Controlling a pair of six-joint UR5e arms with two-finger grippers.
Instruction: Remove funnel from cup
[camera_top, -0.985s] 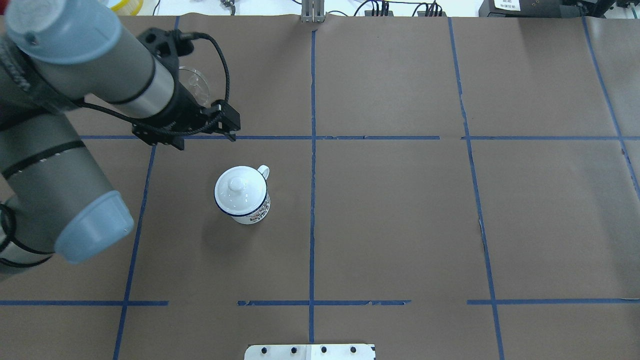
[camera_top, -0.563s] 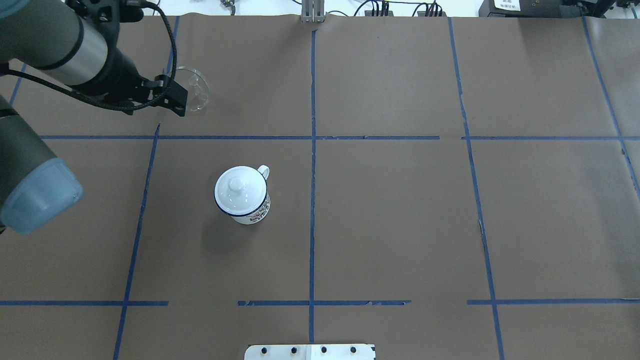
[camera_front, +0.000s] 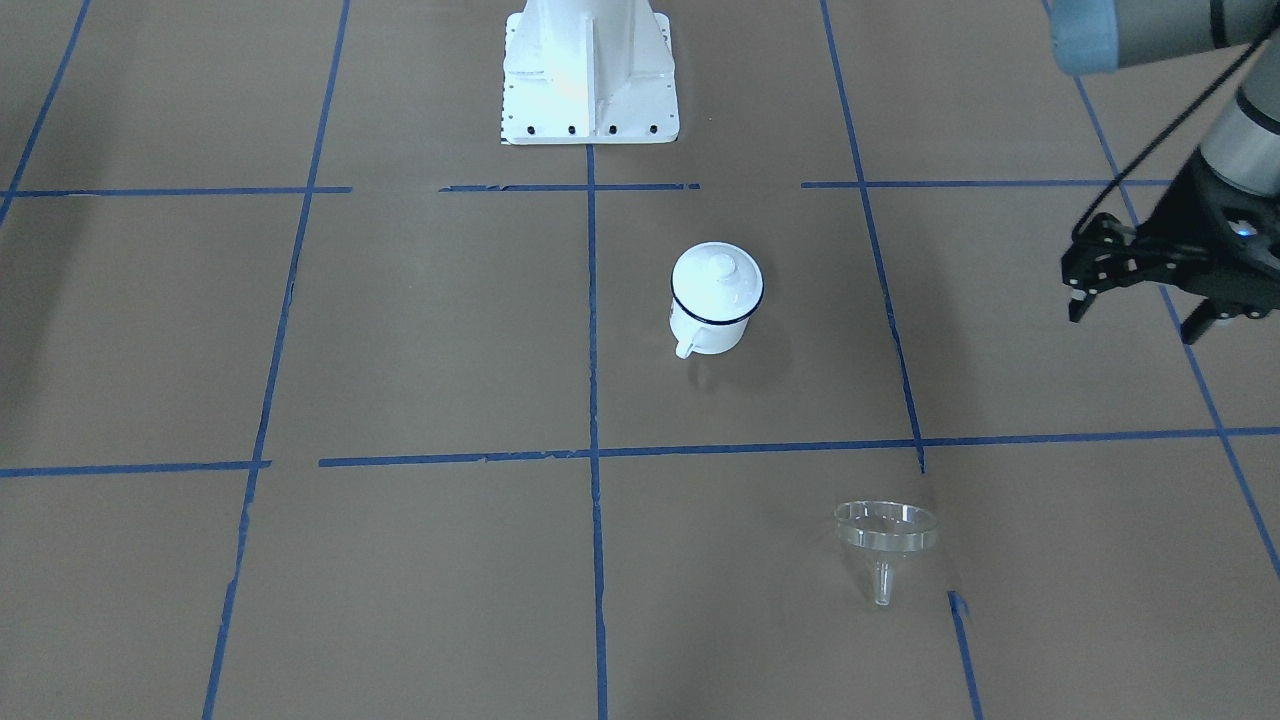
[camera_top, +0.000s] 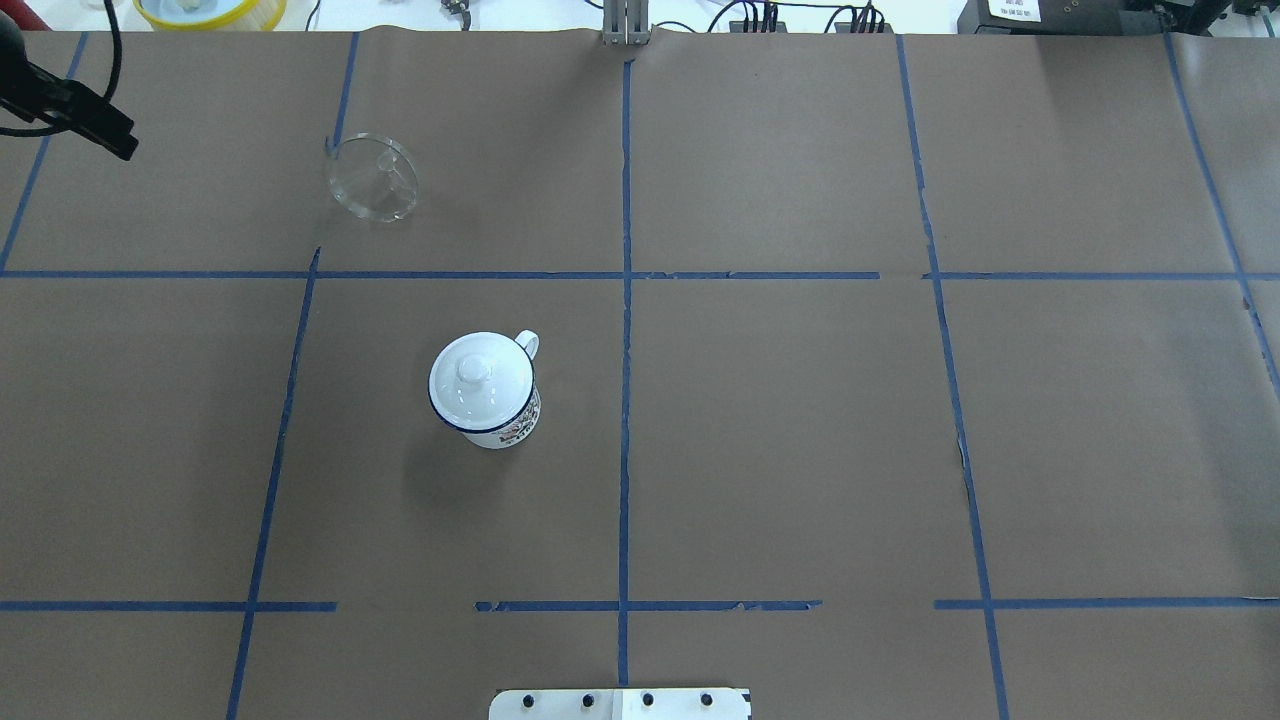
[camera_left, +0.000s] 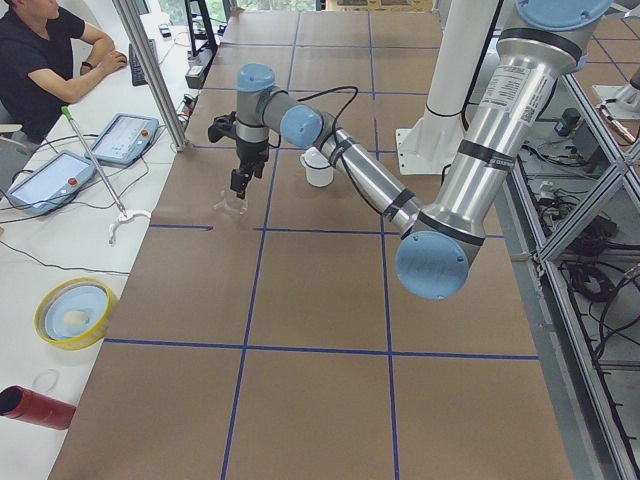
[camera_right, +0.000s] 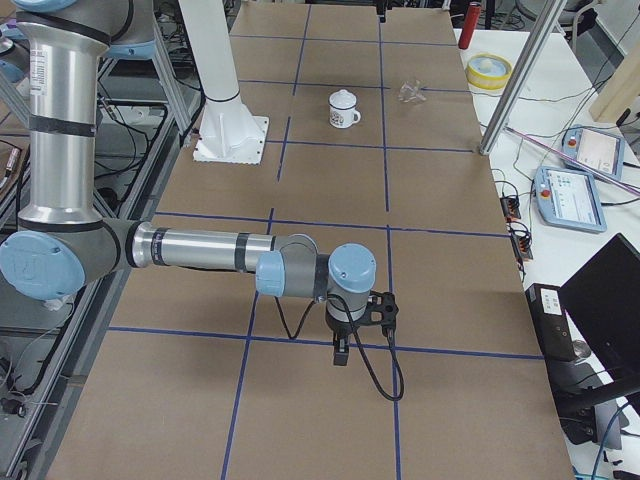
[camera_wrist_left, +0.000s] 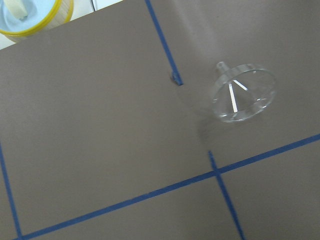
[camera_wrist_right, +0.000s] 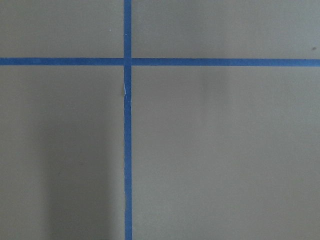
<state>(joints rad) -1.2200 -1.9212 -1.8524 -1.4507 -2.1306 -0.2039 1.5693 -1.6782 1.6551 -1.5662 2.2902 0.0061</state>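
Funnel (camera_top: 372, 178) is out of the cup (camera_top: 487, 392) and lies tipped over on the brown paper (camera_top: 800, 450), in the far sq. on my left side, spout pointing away from my base. It's clear plastic w/ a wide round bowl, a short narrow spout and faint ribs inside the bowl; the paper shows right through it. A short end of blue tape (camera_top: 624, 450) sits just beside it. Cup stands upright well apart from it, nearer the table's middle: white enamel, dark blue rim, small loop handle, some print on the wall, and a white domed lid (camera_top: 470, 372) w/ a knob sitting on top. My left gripper (camera_front: 1135, 315) hangs off to the side of the funnel, fingers spread, nothing btw. them, touching nothing. My right gripper (camera_right: 340, 355) shows only in the side view, low over the paper at the other end; it's spread. Table is covered in brown paper split into sqs. by blue tape. White mount plate (camera_front: 590, 75) at my base. Beside the table, a white bench w/ a seated operator (camera_left: 40, 60), two tablets (camera_left: 120, 138), a yellow-rimmed dish (camera_left: 75, 312) and a red cylinder (camera_left: 35, 405).
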